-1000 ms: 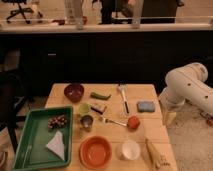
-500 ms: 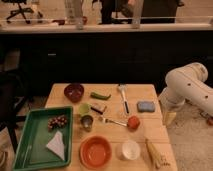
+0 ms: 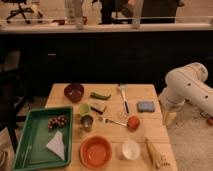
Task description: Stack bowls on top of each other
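Observation:
A small glossy maroon-brown bowl point(image 3: 74, 92) stands at the table's far left. A wider, shallower orange bowl point(image 3: 96, 151) rests near the front edge, left of centre. The two bowls are apart, with a green cup point(image 3: 85, 108) and a metal cup point(image 3: 87, 121) between them. My white arm point(image 3: 187, 85) hangs off the table's right side. Its gripper point(image 3: 169, 116) points down beside the right edge, open, holding nothing and far from both bowls.
A green tray point(image 3: 30, 150) at the front left holds grapes point(image 3: 56, 121) and a white napkin point(image 3: 56, 145). Also on the wooden table point(image 3: 152, 132): white cup point(image 3: 130, 149), blue sponge point(image 3: 146, 106), red object point(image 3: 133, 122), metal utensil point(image 3: 123, 95), fork point(image 3: 112, 120), green vegetable point(image 3: 100, 95), corn cob point(image 3: 154, 154).

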Controlling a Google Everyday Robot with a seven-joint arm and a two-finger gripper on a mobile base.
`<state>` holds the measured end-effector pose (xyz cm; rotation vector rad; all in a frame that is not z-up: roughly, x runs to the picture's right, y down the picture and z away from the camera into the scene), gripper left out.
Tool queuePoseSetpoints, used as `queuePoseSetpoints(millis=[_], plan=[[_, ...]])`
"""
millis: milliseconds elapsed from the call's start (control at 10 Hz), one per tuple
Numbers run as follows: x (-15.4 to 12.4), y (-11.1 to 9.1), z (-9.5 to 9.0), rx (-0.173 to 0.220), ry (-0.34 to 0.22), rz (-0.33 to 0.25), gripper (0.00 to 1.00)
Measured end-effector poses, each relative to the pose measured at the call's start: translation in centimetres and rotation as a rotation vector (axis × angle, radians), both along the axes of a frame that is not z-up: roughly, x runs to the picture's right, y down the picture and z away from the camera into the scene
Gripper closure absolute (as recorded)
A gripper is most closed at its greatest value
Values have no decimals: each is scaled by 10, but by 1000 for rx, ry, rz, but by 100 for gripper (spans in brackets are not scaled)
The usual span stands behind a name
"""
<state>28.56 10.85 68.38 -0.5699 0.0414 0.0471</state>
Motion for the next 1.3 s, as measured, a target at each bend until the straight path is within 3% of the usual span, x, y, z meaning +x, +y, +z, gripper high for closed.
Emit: queuePoseSetpoints(millis=[1000, 1300], plan=[[0, 0, 0, 0, 0, 0, 20], [-8, 6, -3, -1, -65, -55, 20]])
